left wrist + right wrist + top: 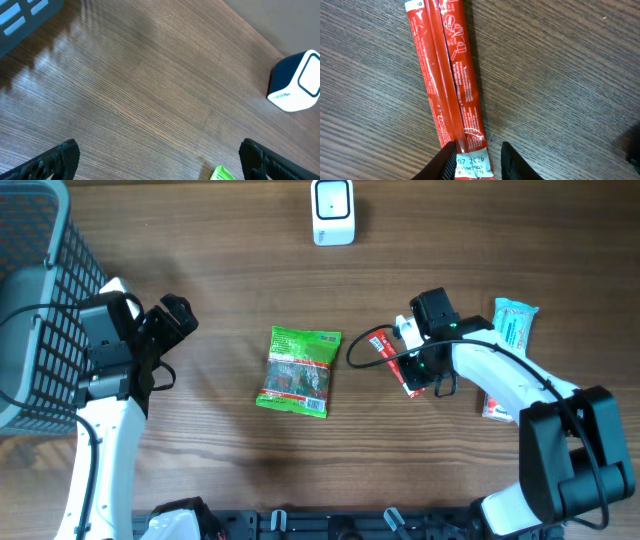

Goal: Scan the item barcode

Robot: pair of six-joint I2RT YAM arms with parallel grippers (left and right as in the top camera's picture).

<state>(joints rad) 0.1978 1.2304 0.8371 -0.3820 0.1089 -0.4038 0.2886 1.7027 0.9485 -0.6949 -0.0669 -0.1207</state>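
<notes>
Leftmost, one grey mesh basket crowds the wooden table's edge, and the left gripper gapes wide over bare grain. One crinkly green bag lies mid-table with room all round. One boxy white scanner sits at the far edge. The right gripper narrowly straddles one glossy red stick packet; I cannot tell whether it is pinching. One blue pack lies rightmost.

1. Left arm: white shell links joined by black motor housings.
2. Right arm: matching white links, a bulky black base joint, and a thin black cable looping out.
3. Left fingers are black and rough-textured; right fingers are black too.
</notes>
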